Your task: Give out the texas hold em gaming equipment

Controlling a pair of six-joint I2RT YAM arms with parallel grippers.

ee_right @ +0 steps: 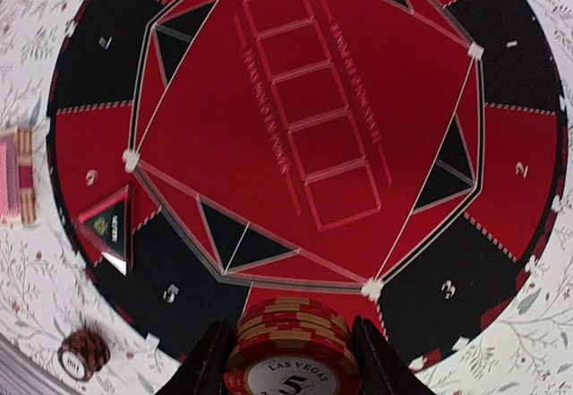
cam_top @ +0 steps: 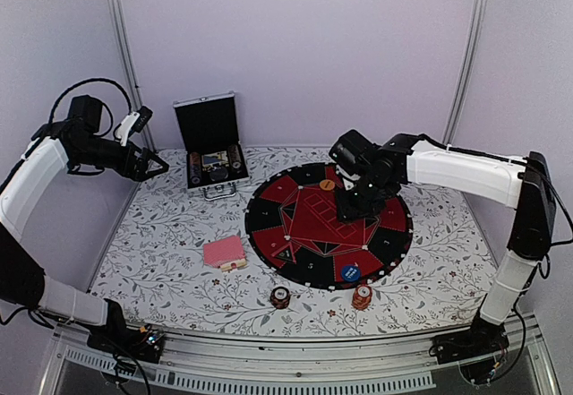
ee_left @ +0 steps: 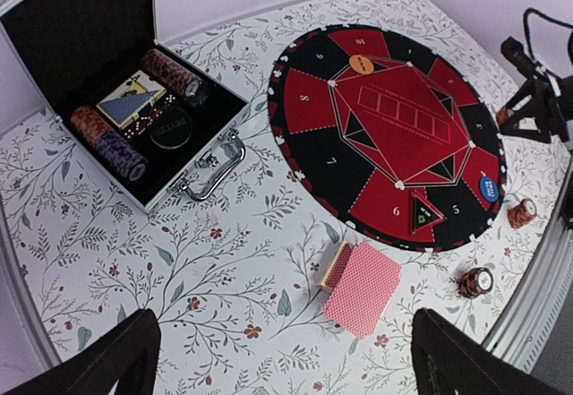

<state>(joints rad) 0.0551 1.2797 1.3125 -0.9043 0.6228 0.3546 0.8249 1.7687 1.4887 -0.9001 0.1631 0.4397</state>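
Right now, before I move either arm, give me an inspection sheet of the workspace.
Surface: floral-patterned table, carrying the round black-and-red mat.
Job's things: pink-backed card deck left of the mat; dark red chip stack and orange chip stack by the mat's near edge; third chip stack in the right hand.
Clutter: open chip case at the far edge; blue disc and orange disc on the mat.
Hands: left hand open, raised over the table's far left; right hand shut on the third chip stack above the mat.
Cables: black cable looped above the left arm.
Surroundings: pale walls, metal poles.
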